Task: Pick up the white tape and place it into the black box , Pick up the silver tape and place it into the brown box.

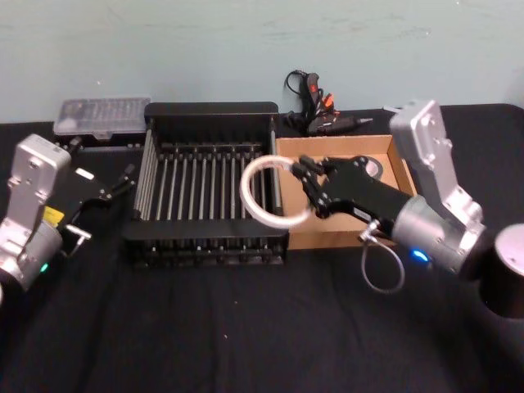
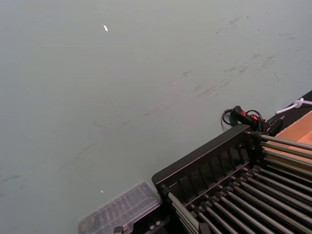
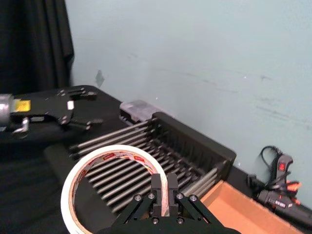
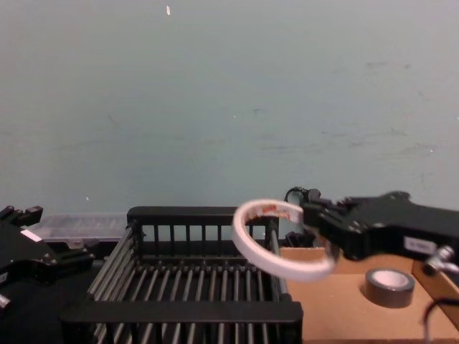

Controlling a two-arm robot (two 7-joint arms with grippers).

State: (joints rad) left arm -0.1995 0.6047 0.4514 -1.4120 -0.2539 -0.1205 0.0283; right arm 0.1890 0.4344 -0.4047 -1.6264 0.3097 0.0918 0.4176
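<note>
2 grippers show in the head view. At far left, the left gripper (image 1: 123,183) sits low over the black cloth, just beside the left wall of the black box (image 1: 209,108), its thin fingers spread apart with nothing between them. Behind it lies a clear plastic case (image 1: 100,118). The black box is a crate with barred sides and floor and thick solid rims.

Above the crate's right wall hangs the white tape (image 1: 272,192), a large thin ring with a wide hole; the right wrist view shows red-and-white printing on its inner core (image 3: 117,157). The right gripper (image 1: 305,190) pinches the ring's band at the side nearest it, so the ring juts out ahead of the jaws, tilted, over the crate's right edge.

Under that gripper lies the brown box (image 1: 401,171), a shallow cardboard tray touching the crate. In the chest view, the silver tape (image 4: 389,286), a small thick dark grey roll with a pale core, lies flat in it, below the jaws. A glue gun (image 1: 315,102) rests behind the tray.
</note>
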